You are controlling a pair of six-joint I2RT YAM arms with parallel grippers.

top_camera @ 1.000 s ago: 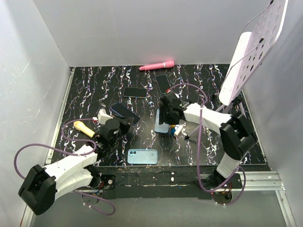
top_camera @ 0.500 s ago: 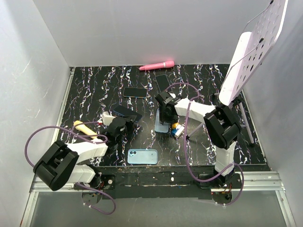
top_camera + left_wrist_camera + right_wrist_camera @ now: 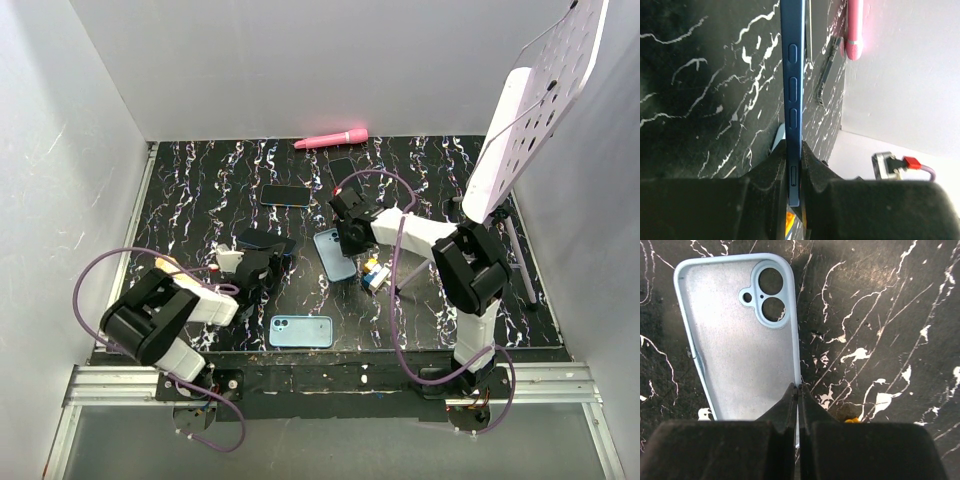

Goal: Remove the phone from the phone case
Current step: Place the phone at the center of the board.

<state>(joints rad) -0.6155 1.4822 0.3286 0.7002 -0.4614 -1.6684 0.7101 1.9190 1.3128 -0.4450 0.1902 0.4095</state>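
Note:
In the left wrist view the dark blue phone point(image 3: 792, 85) shows edge-on, side buttons facing the camera, with my left gripper point(image 3: 795, 167) shut on its near end. From above, that phone point(image 3: 260, 241) lies at mid-left with the left gripper point(image 3: 262, 266) at its near edge. The light blue phone case point(image 3: 737, 340) lies empty on the black marbled table point(image 3: 880, 315), inside up, camera holes at the far end. My right gripper point(image 3: 798, 390) is shut on the case's right rim. Seen from above, the case point(image 3: 334, 256) sits just below the right gripper point(image 3: 350, 235).
Another light blue phone point(image 3: 301, 330) lies near the front edge. Two dark phones point(image 3: 286, 195) point(image 3: 343, 172) lie further back, with a pink stick point(image 3: 330, 138) at the back wall. A small yellow-blue toy point(image 3: 375, 275) sits beside the case. A white perforated board point(image 3: 530, 110) leans at right.
My right gripper has closed on the case's rim, and the case now lies slightly turned and shifted left. The left arm has moved lower, still holding the phone.

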